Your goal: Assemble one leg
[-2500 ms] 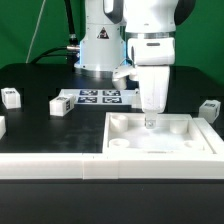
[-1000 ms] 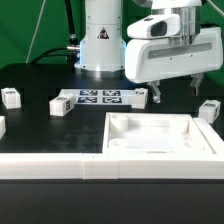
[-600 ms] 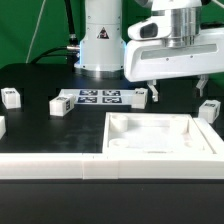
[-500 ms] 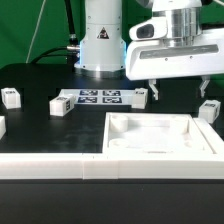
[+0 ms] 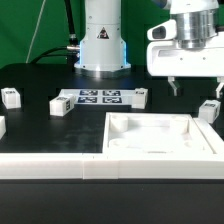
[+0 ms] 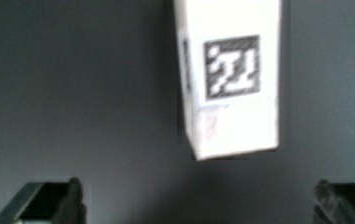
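pincer [image 5: 197, 88] spread, empty, hovering at the exterior view's right | leg [image 5: 209, 110] on black tabletop [image 5: 30, 125], near and lower than the pincer | judged light, rigid, smooth plastic: pinch across its narrow flat sides | label: black-and-white tag [image 6: 229, 66], no readable writing

Fingers [image 5: 172, 87] risen from the tabletop [image 5: 112, 135] — carried to the exterior view's right, now above the leg [image 5: 208, 109]
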You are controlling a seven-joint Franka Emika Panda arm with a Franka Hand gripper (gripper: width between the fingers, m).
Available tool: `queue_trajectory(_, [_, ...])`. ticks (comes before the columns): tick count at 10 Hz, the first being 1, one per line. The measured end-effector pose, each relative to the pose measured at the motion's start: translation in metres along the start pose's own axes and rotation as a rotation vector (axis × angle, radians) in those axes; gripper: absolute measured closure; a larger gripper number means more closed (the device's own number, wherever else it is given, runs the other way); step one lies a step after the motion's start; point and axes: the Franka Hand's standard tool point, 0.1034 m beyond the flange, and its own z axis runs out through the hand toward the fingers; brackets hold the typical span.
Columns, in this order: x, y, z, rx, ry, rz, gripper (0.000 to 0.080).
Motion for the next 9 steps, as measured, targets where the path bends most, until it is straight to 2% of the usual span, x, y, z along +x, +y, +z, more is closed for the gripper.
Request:
queue_trajectory(1, [-0.005,-0.002,0.001,0.002,-0.002,-0.010,0.0150])
queue_trajectory(4, [0.004,0.002,0.001,-0.004,-0.014,-0.051,0.0150])
queue_trajectory(5, [0.006,0.005,0.001,-0.014,-0.031,-0.078,0.0150])
queue_trajectory(6, [0.006,0.006,0.003,-0.035,-0.073,-0.134,0.0150])
queue_trajectory(8, [0.011,0.001,0.003,-0.046,-0.171,-0.173,0.0150])
queue_trajectory(9, [0.012,0.004,0.003,-0.058,-0.251,-0.208,0.0150])
